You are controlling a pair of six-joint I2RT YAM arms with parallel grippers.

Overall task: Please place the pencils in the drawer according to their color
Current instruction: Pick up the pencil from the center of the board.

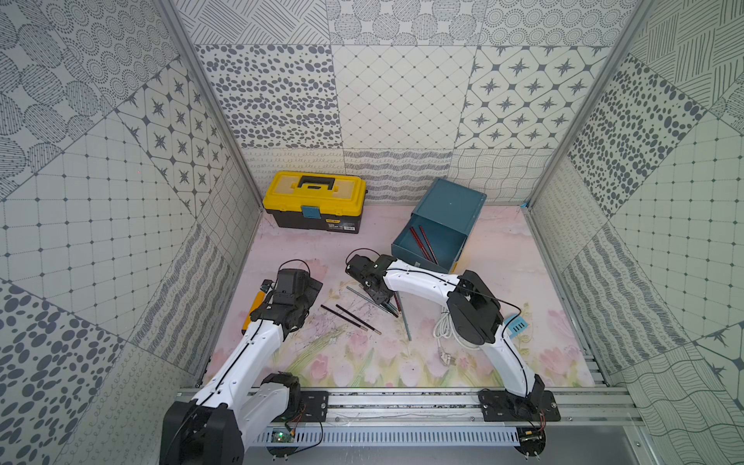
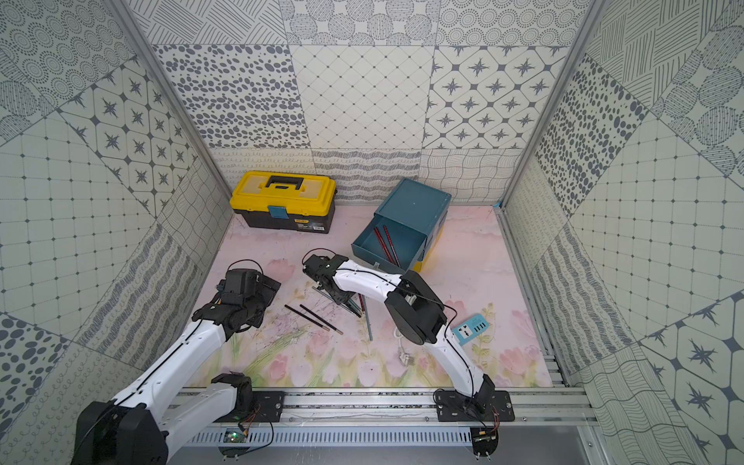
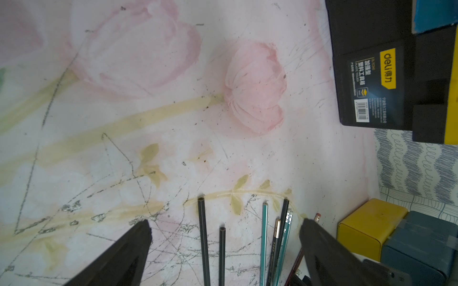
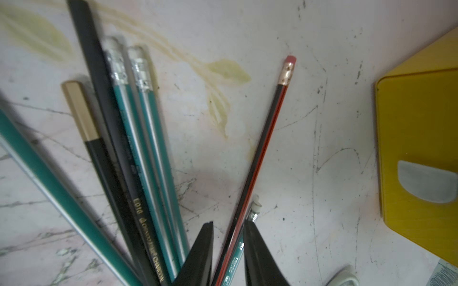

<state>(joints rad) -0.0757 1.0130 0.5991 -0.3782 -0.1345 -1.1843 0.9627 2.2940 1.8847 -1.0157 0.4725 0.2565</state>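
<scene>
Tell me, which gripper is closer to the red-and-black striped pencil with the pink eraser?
Right. The right gripper has its jaws either side of the red-and-black pencil; the left gripper stands apart, open, by two black pencils.

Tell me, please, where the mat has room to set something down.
Bare: flowered mat along the front rail, and between the yellow-and-black plastic toolbox and the teal drawer chest. Crowded: thin pencils and coiled white cable by the right arm.
</scene>
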